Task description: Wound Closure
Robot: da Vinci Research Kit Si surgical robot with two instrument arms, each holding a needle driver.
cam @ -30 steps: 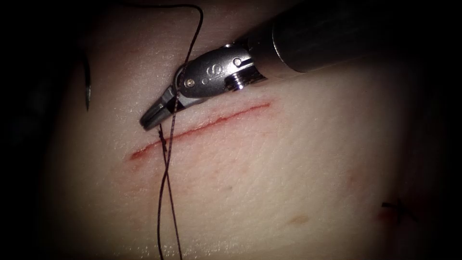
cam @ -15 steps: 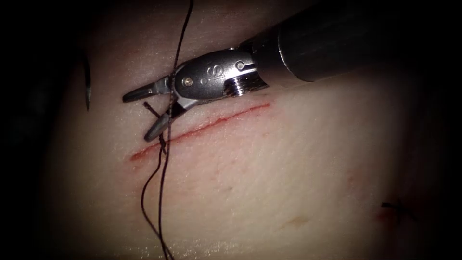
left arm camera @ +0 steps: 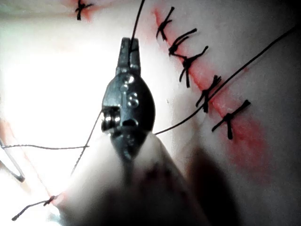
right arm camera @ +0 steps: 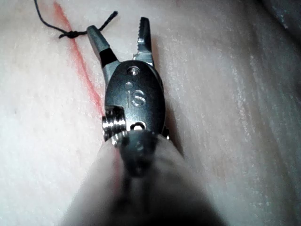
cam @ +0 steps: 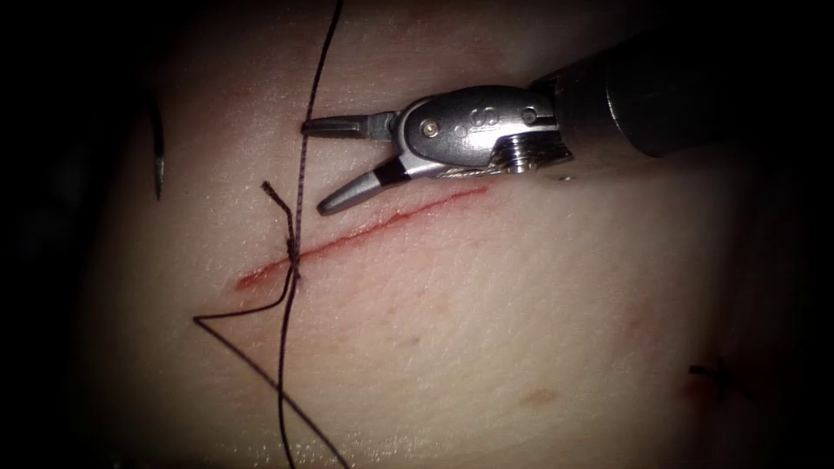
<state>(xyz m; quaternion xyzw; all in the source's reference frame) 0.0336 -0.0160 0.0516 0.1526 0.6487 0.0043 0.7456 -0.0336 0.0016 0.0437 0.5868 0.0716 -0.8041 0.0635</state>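
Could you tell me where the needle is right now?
In the endoscope view the needle lies on the tissue far left of the cut, held by neither tool.

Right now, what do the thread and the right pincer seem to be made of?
The right pincer: polished steel, by its shine and stamped marks; open, holding nothing. The thread: dark braided or twisted fibre, probably, with a frayed cut end; the left pincer is shut on it. The needle: dark metal apparently, lying left of the cut, seemingly outside the tissue.

I see pale pinkish tissue with a thin red cut. Across the cut runs dark, near-black thread; my right tool is shiny silver.
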